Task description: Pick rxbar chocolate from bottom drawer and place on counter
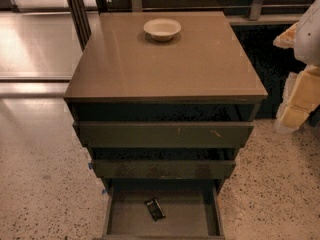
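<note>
Warm, dim light. Glare sheens the counter [165,69] and floor [35,44] left of the gripper [295,109], which is pale-lit at the right edge; below-left, the bottom drawer [185,220] lies shadowed.

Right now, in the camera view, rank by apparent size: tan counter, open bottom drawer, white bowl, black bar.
1. Glossy tan square counter
2. Dark olive open bottom drawer, cut off below
3. Round white bowl
4. Black-wrapped rxbar chocolate
The claw hangs at the right edge, off the counter.
</note>
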Robot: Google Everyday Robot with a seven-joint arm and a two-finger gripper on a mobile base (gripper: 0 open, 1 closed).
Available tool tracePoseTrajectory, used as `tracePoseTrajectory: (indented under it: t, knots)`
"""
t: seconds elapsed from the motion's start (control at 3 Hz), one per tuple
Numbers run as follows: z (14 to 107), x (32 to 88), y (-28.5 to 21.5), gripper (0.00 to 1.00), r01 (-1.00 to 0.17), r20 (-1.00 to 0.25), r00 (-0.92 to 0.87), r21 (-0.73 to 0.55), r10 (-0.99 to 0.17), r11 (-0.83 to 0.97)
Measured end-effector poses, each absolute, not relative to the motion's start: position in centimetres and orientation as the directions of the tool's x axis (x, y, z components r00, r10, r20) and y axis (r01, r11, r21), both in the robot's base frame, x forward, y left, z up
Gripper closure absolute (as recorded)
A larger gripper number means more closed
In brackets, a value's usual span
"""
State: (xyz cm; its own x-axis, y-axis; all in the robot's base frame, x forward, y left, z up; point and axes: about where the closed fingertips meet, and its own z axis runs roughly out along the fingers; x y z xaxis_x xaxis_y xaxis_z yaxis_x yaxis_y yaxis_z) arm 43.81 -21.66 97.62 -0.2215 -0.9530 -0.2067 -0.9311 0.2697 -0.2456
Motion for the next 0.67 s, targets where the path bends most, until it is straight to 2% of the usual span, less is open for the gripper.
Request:
tracePoseTrajectory:
  t: [0.67]
  knots:
    - [97.08, 43.75, -21.55, 0.0, -0.917, -0.248, -0.231, -0.266, -0.941, 0.296]
